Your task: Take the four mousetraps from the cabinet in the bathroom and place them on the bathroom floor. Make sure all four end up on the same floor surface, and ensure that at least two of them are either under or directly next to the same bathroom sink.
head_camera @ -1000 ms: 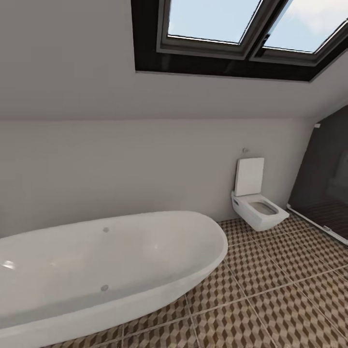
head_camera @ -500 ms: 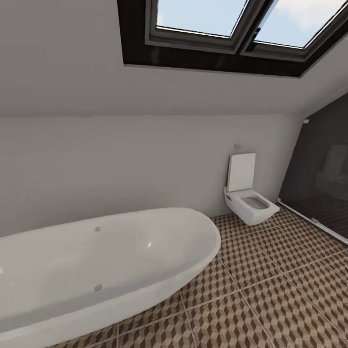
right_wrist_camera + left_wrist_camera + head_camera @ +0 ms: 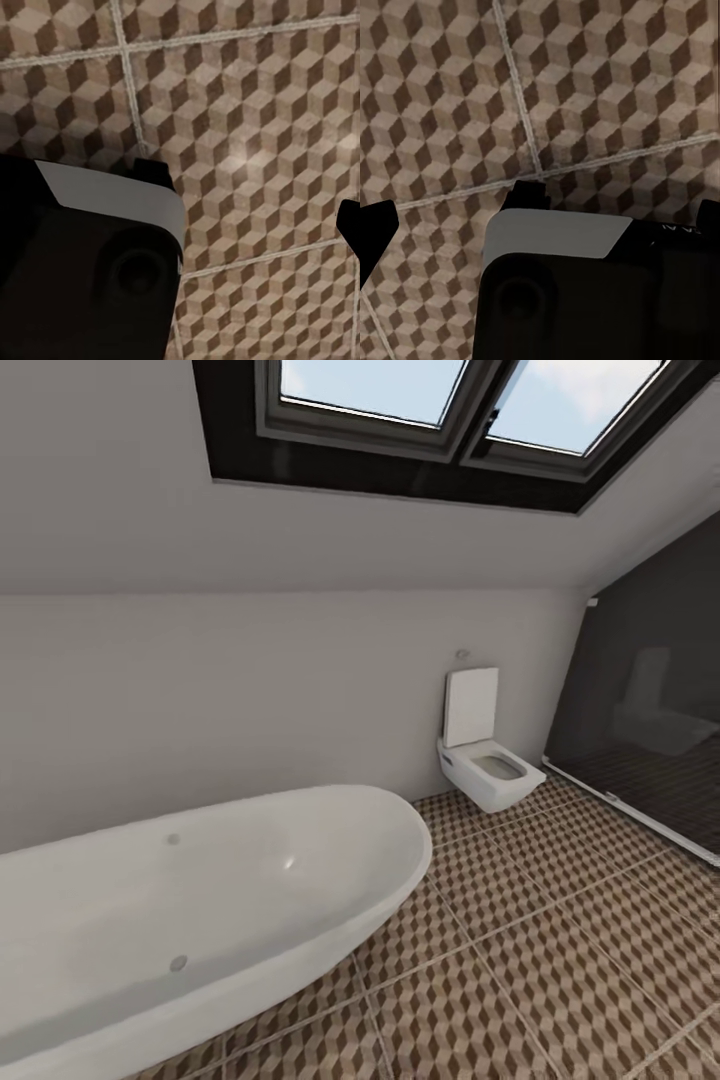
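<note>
The bathroom floor (image 3: 560, 960), tiled in a brown, beige and white cube pattern, spreads across the lower right of the head view. The same tiles lie below both wrists, at floor (image 3: 585, 90) and floor (image 3: 247, 112). The mousetraps, the cabinet and the bathroom sink are out of view. My left gripper (image 3: 549, 214) is open, with a dark fingertip (image 3: 379, 232) at each edge of its view and nothing between them. My right gripper (image 3: 180, 214) looks open too; one fingertip (image 3: 349, 225) shows at the edge, while the other is lost against a dark part of my body.
An oval white bathtub (image 3: 200, 900) fills the lower left against the pale wall. A square white toilet (image 3: 485, 755) hangs on the far wall. A dark glass shower screen (image 3: 650, 700) closes off the right. A skylight (image 3: 450, 410) sits in the sloped ceiling.
The whole head picture has shifted left, so the camera has turned right. More of the shower screen and floor shows now; nothing in the room itself has moved.
</note>
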Tool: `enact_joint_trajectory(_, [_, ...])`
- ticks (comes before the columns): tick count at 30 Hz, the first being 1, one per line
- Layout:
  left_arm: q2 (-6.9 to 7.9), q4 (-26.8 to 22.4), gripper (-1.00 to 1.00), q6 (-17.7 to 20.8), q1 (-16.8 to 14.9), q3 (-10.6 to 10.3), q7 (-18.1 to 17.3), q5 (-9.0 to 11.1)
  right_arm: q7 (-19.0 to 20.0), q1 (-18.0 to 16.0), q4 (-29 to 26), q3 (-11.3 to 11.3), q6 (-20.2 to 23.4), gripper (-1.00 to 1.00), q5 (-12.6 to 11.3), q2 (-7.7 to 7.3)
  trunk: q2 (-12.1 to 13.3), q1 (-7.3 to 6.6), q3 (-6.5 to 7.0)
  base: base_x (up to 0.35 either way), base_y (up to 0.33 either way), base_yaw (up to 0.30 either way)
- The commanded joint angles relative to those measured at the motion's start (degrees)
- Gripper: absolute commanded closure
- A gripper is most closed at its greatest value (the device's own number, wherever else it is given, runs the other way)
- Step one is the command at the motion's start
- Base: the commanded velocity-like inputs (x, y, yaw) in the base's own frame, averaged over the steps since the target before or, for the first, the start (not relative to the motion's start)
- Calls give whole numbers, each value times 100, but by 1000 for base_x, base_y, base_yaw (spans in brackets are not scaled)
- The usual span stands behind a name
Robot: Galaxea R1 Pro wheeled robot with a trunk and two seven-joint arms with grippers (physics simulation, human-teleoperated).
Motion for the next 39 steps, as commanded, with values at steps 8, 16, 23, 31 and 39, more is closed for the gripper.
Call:
enact_joint_trajectory(8, [5, -23, -100, 4, -7, -15, 38, -4, 200, -8, 10, 49, 14, -100, -37, 1, -4, 0, -64, 0, 0, -192])
enact_joint_trajectory(16, [6, -23, -100, 4, -7, -15, 38, -5, 232, -7, 10, 49, 14, -100, -37, -5, -4, 0, -121, 0, 0, -193])
enact_joint_trajectory(23, [8, -23, -100, 4, -7, -15, 38, -5, 236, -7, 10, 49, 14, -100, -37, -8, -4, 0, -171, 0, 0, -193])
enact_joint_trajectory(31, [8, -23, -100, 4, -7, -15, 38, -5, 237, -9, 10, 49, 14, -100, -37, -6, -4, 0, -229, 0, 0, -193])
enact_joint_trajectory(39, [6, -30, -100, 4, -6, -15, 38, -5, 237, -9, 10, 47, 14, -100, -37, -3, -4, 0, -286, 0, 0, -193])
